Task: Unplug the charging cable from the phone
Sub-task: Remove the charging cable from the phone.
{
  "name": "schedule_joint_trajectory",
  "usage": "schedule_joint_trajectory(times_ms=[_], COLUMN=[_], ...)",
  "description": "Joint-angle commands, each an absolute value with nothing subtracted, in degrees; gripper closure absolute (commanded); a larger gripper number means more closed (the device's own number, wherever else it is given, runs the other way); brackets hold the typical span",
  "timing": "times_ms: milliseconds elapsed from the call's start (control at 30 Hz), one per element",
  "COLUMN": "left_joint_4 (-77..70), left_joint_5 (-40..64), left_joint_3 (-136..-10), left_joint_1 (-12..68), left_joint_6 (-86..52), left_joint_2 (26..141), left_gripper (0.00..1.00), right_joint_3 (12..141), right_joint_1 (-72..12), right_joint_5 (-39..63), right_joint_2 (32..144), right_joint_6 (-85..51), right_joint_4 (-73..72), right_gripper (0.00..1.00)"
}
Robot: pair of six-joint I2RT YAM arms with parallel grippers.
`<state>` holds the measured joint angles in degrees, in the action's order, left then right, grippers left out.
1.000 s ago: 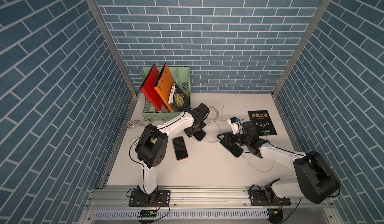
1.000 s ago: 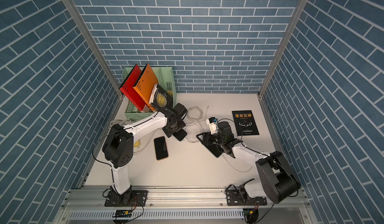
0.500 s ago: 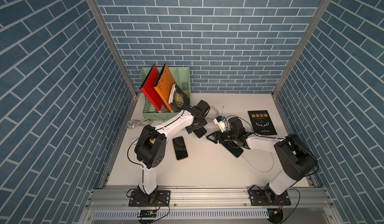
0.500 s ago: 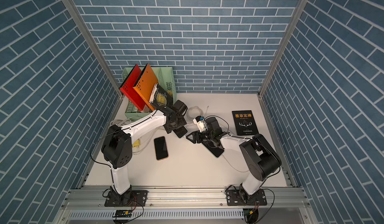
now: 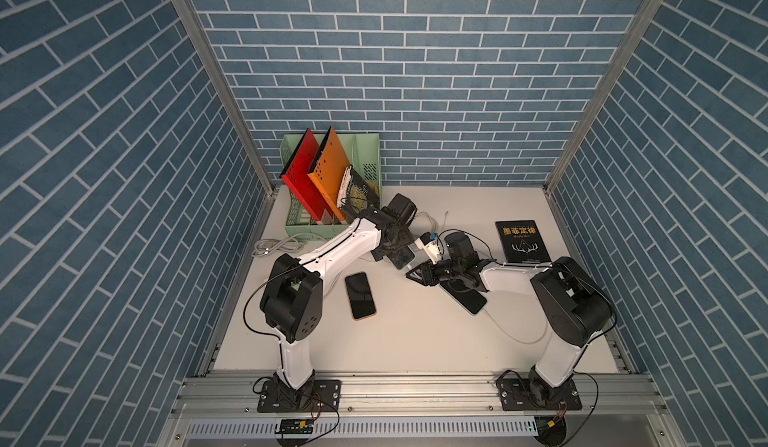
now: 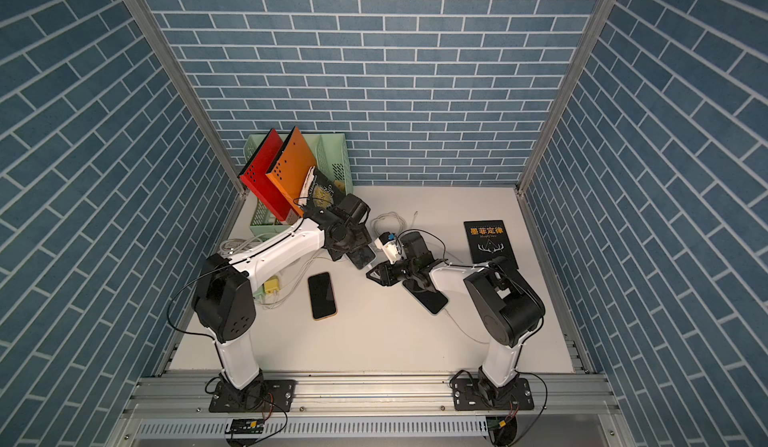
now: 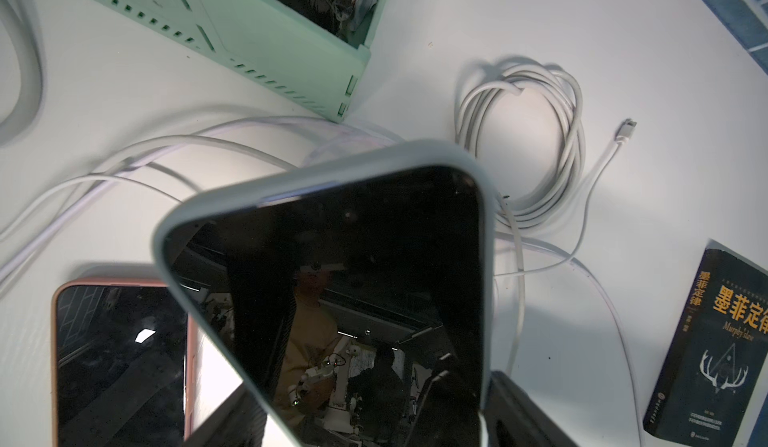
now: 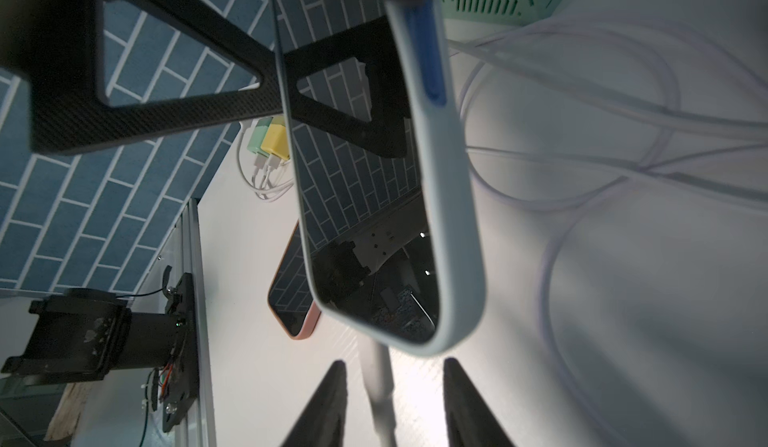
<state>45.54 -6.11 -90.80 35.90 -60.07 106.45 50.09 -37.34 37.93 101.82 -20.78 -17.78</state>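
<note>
the left gripper (image 5: 392, 250) is clamped across the pale blue-cased phone (image 7: 353, 283), holding it tilted just above the table (image 5: 415, 341). the phone sits mid-table toward the far side, right of the green file rack (image 5: 299, 227). the white charging cable (image 8: 380, 395) is plugged into the phone's near-right end. the right gripper (image 8: 394, 362) straddles that plug, its fingers (image 8: 328, 407) spread with a gap on each side. a pink-cased phone (image 5: 360, 295) lies flat to the near left.
</note>
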Motion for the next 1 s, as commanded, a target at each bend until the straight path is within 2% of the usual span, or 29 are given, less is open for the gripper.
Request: schedule_joint_trajectory(times_ms=[0,133,967], left_joint_4=[44.19,44.29,45.58], left_joint_5=[-6.07,-6.05,-8.16], left_joint_3=[-90.51,-90.57,-90.68], left_joint_1=[34.97,34.43,31.07], left_joint_6=[-59.21,-58.8,-59.11], left_joint_2=[104.7,104.53,103.13], left_gripper=[0.52,0.52,0.56], right_joint_3=[50.76,50.41,50.15], right_joint_1=[-37.73,-37.73,-37.66], right_joint_5=[39.36,39.31,39.02], right_joint_2=[102.48,102.48,102.65], right_joint_6=[-19.54,-19.1,-16.61], right_joint_4=[-16.45,-16.16,-14.61], right_gripper=[0.75,0.99,1.0])
